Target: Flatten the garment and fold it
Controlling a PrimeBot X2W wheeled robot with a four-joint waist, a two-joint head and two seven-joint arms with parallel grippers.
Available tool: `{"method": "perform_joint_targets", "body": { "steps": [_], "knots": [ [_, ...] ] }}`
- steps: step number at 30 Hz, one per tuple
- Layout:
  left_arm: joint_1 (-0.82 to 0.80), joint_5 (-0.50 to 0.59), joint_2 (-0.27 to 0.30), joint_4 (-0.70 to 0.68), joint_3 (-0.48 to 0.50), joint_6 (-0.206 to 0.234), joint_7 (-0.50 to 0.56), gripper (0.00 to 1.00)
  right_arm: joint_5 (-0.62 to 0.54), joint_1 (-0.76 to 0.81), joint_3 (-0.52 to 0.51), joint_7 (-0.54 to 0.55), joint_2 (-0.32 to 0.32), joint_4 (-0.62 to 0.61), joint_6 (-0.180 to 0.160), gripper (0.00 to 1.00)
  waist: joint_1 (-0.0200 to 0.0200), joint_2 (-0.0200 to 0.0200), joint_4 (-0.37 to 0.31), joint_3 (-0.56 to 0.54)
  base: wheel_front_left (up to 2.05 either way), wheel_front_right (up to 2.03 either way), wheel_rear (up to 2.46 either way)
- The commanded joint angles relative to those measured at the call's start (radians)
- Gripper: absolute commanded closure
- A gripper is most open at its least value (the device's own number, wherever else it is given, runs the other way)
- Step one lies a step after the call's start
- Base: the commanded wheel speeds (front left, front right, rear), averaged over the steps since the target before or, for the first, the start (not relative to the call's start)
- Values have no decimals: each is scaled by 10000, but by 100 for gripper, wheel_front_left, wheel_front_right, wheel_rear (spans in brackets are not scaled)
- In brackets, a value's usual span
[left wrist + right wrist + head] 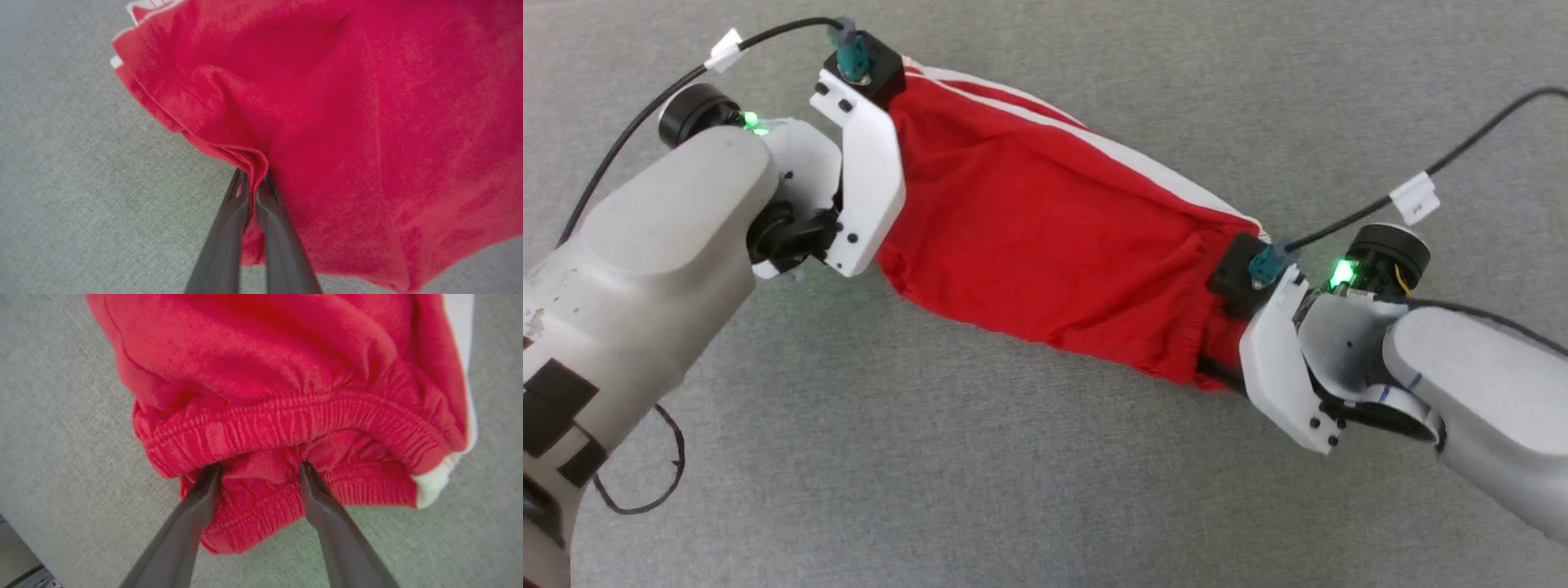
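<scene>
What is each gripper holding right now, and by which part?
Left fingers pinch the shorts at a bunched hem fold. Right fingers are apart, tips at the waistband, not clamped.

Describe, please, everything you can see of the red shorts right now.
The red shorts are soft, fleecy-looking fabric with white side stripes and a gathered elastic waistband. They stretch slantwise between both grippers over the grey cloth surface, creased and doubled rather than flat. The left gripper pinches a folded hem edge at one end; at the waistband end the right gripper has its fingers spread, tips tucked under the upper waistband layer.
</scene>
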Motion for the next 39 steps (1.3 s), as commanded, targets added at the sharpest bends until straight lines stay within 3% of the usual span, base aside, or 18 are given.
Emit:
{"method": "perform_joint_targets", "body": {
  "steps": [1, 3, 4, 5, 10, 17, 23, 30, 38, 39],
  "knots": [
    [-41, -103, -6, 44, -37, -17, -62, 100, 98, 192, 392, -16, 209, 499, -30, 0, 3, 0, 189, 118, 0, 0, 0],
    [24, -176, 6, 62, -38, -17, -190, 100, 221, 175, 741, -265, 299, 936, -30, 0, 3, 0, 273, 98, 0, 0, 0],
    [61, -204, 33, 65, -39, -17, -253, 100, 276, 146, 807, -534, 329, 1076, -30, 11, 3, 0, 297, 77, 0, 0, 0],
    [112, -258, 62, 86, -39, -17, -356, 100, 366, 122, 833, -838, 350, 1184, -30, 100, 3, 0, 318, 26, 0, 0, 0],
    [373, -482, 228, 116, -38, -17, -972, 100, 310, -262, 985, -2214, -33, 1179, -30, 100, 3, 0, 360, -435, 0, 0, 0],
    [1123, -808, 743, -567, -19, -17, -2292, 100, 521, -270, 802, -3544, -998, 100, -30, 100, 3, 0, 556, -1634, 0, 0, 0],
    [2447, -852, 1572, -1740, -26, 23, -3194, 100, 585, 372, 775, -3744, -2203, -938, -30, 100, 3, 0, 978, -2521, 0, 0, 0],
    [4498, -988, 2211, -3167, -34, 592, -3962, 100, 875, 1605, 860, -3408, -3333, -1846, -30, 100, 3, 0, 1348, -3021, 0, 0, 0],
    [6544, -1222, 1862, -3284, -41, 973, -4406, 100, 1009, 3313, 1251, -3034, -3048, -1605, -30, 100, 3, 0, 1503, -3101, 0, 0, 0],
    [6690, -1229, 1794, -3203, -42, 975, -4453, 100, 969, 3440, 1235, -3150, -2953, -1470, -30, 80, 3, 0, 1503, -3121, 0, 0, 0]
  ]
}}
